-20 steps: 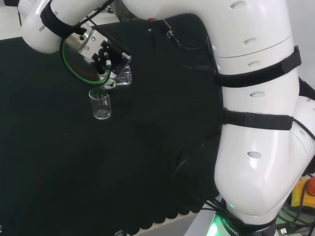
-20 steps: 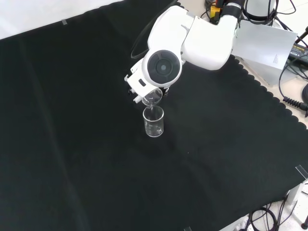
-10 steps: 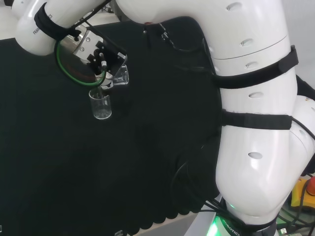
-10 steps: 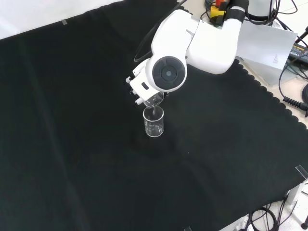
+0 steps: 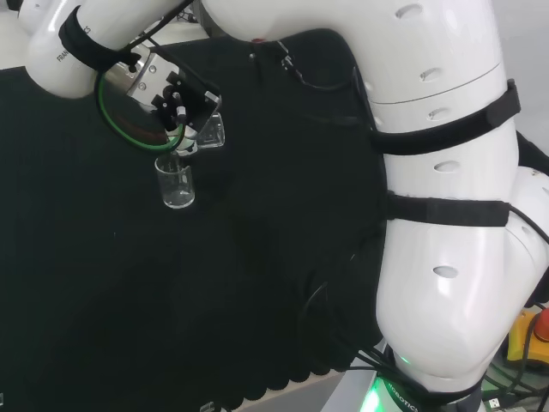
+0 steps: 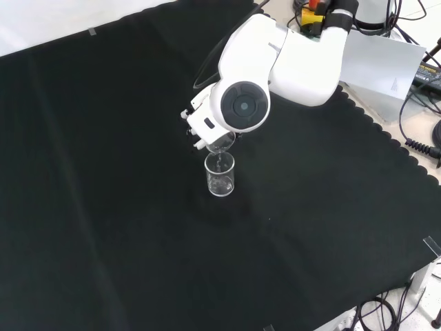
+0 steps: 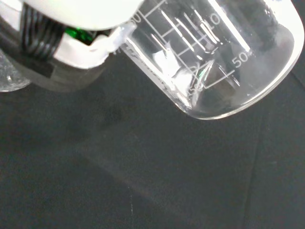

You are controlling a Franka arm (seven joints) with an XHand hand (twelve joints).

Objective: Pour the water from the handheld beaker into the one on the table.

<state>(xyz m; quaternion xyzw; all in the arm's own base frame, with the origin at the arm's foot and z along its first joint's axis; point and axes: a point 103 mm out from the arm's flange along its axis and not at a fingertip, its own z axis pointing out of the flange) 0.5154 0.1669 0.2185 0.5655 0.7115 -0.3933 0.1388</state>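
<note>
Head view: a clear beaker (image 5: 208, 130) is gripped by the curled fingers of the hand (image 5: 174, 101) and tipped over an upright glass beaker (image 5: 176, 184) standing on the black-clothed worktop (image 5: 103, 292). Front view: the tilted beaker (image 6: 220, 143) is seen with its lip just above the mouth of the standing beaker (image 6: 220, 175), below the arm's white link (image 6: 282, 52). Wrist view: the held beaker (image 7: 214, 62) is shown tilted, with printed graduations on its wall.

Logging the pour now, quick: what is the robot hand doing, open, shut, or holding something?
Robot hand: shut on the handheld beaker, which is tipped over the beaker on the cloth.
</note>
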